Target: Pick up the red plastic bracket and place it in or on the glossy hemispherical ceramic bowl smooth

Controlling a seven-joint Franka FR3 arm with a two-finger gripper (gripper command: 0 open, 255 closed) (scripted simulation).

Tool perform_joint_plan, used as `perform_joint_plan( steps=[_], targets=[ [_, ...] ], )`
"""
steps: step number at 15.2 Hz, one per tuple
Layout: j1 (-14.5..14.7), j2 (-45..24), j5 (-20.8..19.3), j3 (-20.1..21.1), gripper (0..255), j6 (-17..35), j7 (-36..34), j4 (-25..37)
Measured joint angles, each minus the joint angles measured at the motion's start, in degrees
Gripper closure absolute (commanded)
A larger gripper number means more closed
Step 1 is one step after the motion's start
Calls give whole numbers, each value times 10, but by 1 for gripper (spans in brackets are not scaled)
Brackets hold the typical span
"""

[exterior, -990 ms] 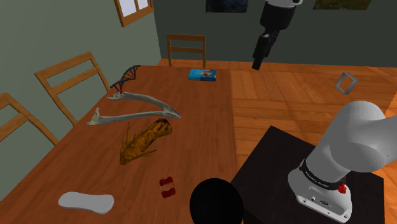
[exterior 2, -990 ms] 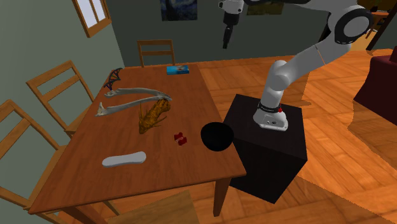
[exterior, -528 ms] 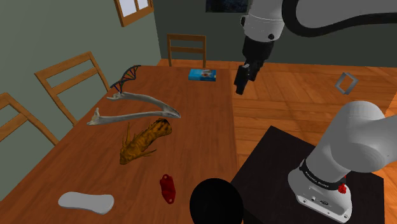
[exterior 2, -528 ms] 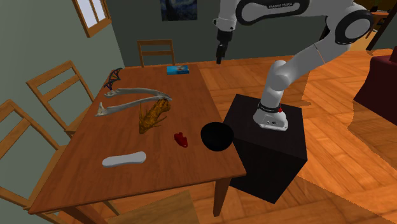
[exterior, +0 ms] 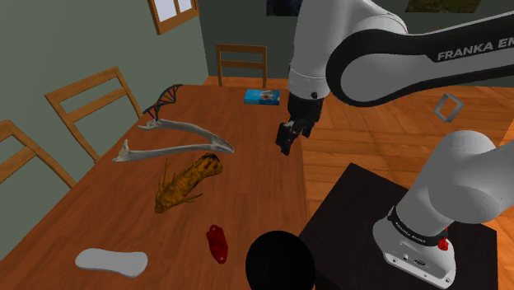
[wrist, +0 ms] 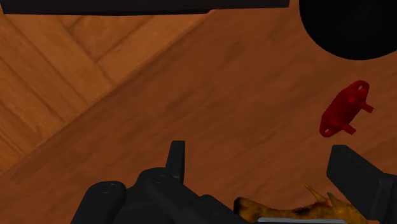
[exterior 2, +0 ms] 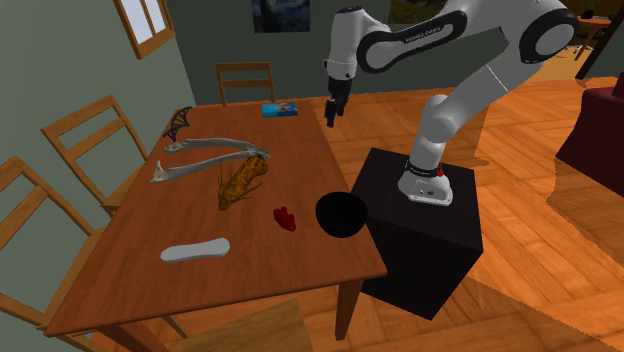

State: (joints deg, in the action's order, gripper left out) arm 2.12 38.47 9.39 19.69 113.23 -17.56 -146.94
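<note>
The red bracket [exterior: 217, 244] [exterior 2: 286, 217] lies flat on the wooden table [exterior: 247, 165] near its front edge, close beside a glossy black bowl [exterior: 280, 262] [exterior 2: 341, 214] at the table's corner by the stand. My gripper [exterior: 285, 145] [exterior 2: 329, 115] hangs in the air over the table's edge toward the shoulder view's right, well beyond the bracket and bowl. In the wrist view the gripper [wrist: 264, 165] is open with nothing between its fingers; the bracket [wrist: 344, 109] and the bowl [wrist: 353, 25] lie off beyond one finger.
A brown root-like thing [exterior: 188, 183], long grey bones [exterior: 173, 148], a DNA-helix model [exterior: 162, 100], a blue box [exterior: 262, 96] and a white flat piece [exterior: 111, 262] lie on the table. Wooden chairs [exterior: 86, 95] line its far sides. The black stand [exterior: 346, 214] adjoins the bowl's corner.
The arm has swung down from high above the floor toward the table, bringing the gripper lower and over the table's edge. The bracket shifted from its first pose to lying flat.
</note>
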Motion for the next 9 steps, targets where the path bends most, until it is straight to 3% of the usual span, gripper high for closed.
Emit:
perform_joint_plan(
  steps=[9],
  targets=[
    [-17, -163, 20, 112, 0, 158, -148, 4]
  ],
)
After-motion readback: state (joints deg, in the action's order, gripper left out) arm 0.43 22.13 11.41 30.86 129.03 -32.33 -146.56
